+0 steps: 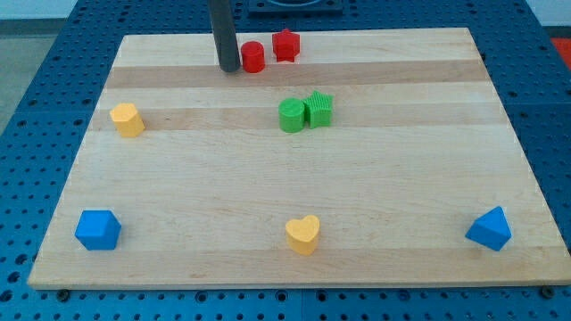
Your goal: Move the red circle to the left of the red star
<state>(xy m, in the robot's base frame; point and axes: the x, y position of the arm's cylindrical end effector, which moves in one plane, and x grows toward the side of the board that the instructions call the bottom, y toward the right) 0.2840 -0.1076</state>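
Nearly done: small red plastic circle block (253, 57) already just left of red plastic star block (285, 45), slightly below it, near but apart | rod tip (229, 68) just left of circle; no pincer fitted, open/closed not applicable | remaining: perhaps slight alignment | green pair, yellow and blue blocks well below star, not obstructing
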